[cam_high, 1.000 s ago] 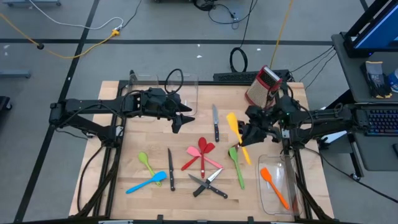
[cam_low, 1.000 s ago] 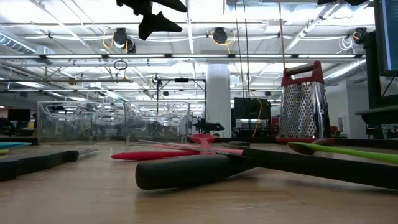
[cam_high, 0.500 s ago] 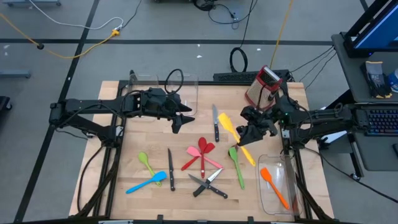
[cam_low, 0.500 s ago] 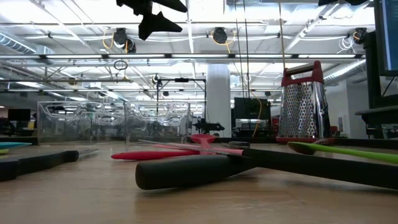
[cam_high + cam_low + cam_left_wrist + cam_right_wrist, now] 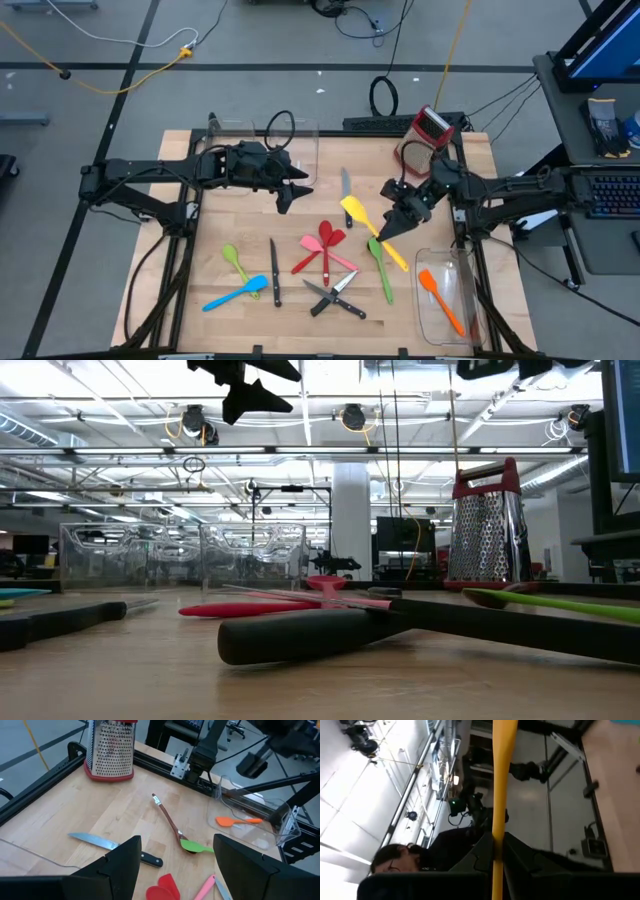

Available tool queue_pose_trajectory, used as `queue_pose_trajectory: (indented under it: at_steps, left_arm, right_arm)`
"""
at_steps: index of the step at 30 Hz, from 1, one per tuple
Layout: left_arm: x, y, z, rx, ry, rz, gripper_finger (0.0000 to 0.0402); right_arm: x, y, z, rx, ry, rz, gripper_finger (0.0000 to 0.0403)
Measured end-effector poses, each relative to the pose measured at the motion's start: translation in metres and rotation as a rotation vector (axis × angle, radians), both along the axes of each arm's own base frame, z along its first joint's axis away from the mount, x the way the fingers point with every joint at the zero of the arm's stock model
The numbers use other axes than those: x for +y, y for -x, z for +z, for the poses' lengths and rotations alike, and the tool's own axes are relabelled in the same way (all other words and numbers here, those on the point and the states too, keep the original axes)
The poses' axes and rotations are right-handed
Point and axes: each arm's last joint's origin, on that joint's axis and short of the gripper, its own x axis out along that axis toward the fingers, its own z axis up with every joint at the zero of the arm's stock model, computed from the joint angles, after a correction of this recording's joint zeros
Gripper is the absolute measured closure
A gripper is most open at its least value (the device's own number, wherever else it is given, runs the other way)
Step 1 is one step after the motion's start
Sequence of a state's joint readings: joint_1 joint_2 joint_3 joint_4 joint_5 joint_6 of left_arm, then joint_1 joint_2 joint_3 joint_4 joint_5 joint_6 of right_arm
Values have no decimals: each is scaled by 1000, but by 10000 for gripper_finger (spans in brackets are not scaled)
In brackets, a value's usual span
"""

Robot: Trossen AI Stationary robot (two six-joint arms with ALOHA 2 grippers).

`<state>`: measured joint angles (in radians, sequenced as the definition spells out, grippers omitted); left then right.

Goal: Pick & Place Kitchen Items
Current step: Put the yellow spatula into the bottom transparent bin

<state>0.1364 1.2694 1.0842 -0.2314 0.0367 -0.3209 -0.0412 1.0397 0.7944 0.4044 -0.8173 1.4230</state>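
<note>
My right claw [image 5: 397, 222] is dark, clamped on a yellow spatula [image 5: 372, 230]. Near the frame's centre lie a red spatula [image 5: 316, 248] and pink spoon [image 5: 334, 256]; lower left, a blue spatula [image 5: 236, 293] and light-green spoon [image 5: 234, 261]. An orange spatula [image 5: 439, 298] shows lower right, a red-topped steel grater [image 5: 422, 137] upper right, on pale wood [image 5: 180, 270].

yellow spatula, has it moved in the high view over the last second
Yes. Held in the right end effector, the yellow spatula has swung its head leftward, away from the red box grater and toward the steel knife lying on the table.
</note>
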Motion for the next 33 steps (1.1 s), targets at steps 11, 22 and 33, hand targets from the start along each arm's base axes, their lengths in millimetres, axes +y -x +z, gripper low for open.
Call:
queue_pose_trajectory:
  at_steps: [11, 22, 33]
  left_arm:
    - [0, 0, 0, 0, 0, 3, 149]
    - [0, 0, 0, 1, -4, 11, 149]
    - [0, 0, 0, 1, -10, 9, 149]
  right_arm:
    - [14, 17, 0, 121, -22, -17, 385]
    - [9, 63, 5, 233, -7, -162, 385]
    - [15, 86, -8, 452, -22, -163, 385]
